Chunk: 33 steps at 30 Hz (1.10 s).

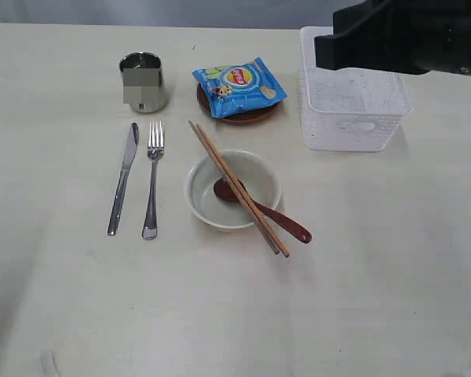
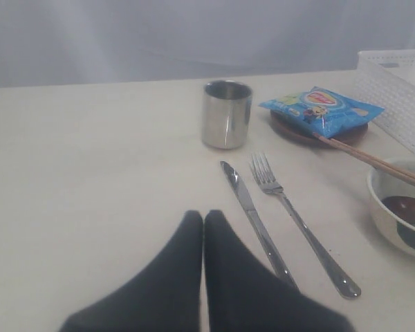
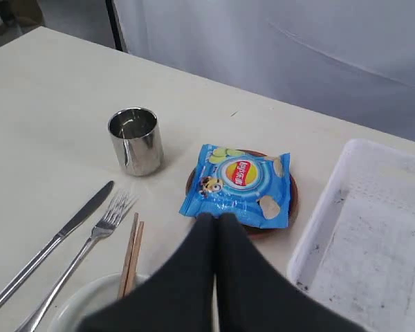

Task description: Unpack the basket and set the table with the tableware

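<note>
You get soft, even light and faint shadows; the cup (image 1: 143, 82) glints, and both wrist views blur close up.

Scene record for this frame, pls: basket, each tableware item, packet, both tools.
basket: white plastic lattice basket, looks empty, on off-white table
cup: steel cup, upright, off the cutlery tips
cutlery: steel knife and steel fork, side by side, not touching
bowl: cream bowl; reddish-brown wooden spoon head inside, handle over rim; wooden chopsticks laid across rim
plate: small brown round plate, under blue chip packet
left tool: shut, holding nothing
right tool: shut, holding nothing
</note>
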### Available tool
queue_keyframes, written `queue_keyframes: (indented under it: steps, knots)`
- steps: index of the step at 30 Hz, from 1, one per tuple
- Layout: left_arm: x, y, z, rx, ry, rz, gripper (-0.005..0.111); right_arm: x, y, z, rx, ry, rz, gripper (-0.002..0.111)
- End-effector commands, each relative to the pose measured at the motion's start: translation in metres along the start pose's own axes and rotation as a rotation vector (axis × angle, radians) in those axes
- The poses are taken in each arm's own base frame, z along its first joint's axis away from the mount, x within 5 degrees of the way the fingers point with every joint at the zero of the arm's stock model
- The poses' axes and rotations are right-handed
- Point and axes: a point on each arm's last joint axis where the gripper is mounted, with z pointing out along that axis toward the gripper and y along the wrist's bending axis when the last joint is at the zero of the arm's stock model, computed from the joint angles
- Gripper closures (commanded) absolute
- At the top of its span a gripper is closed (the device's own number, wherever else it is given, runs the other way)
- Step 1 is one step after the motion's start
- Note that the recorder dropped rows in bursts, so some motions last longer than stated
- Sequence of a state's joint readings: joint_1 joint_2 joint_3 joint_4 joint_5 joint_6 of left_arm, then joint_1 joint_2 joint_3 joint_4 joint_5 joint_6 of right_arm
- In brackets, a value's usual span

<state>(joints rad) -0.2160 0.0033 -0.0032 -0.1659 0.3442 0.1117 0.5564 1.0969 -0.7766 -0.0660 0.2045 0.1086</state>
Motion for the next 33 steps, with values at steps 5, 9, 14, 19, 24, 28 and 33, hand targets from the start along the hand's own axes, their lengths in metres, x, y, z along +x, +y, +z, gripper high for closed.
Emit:
queue_keyframes:
  steps: [5, 9, 14, 19, 24, 28, 33]
  knots:
    - [0.001, 0.000, 0.000, 0.005, -0.001, 0.002, 0.107, -0.003, -0.001, -0.007, 0.002, -0.032, 0.021, 0.109]
    - [0.001, 0.000, 0.000, 0.005, -0.001, 0.002, 0.107, -0.003, -0.001, -0.007, 0.002, -0.032, 0.021, 0.109]
    - [0.001, 0.000, 0.000, 0.005, -0.001, 0.002, 0.107, -0.002, -0.001, -0.007, 0.002, -0.032, 0.021, 0.109]
    - [0.001, 0.000, 0.000, 0.005, -0.001, 0.002, 0.107, -0.006, -0.013, -0.036, 0.047, -0.141, 0.054, 0.109]
    - [0.001, 0.000, 0.000, 0.005, -0.001, 0.002, 0.107, 0.028, -0.051, -0.091, 0.258, -0.377, 0.319, 0.109]
    - [0.001, 0.000, 0.000, 0.005, -0.001, 0.002, 0.107, 0.090, -0.058, -0.121, 0.447, -0.494, 0.390, 0.109]
    - [0.001, 0.000, 0.000, 0.005, -0.001, 0.000, 0.107, 0.137, -0.048, -0.134, 0.537, -0.568, 0.312, 0.109]
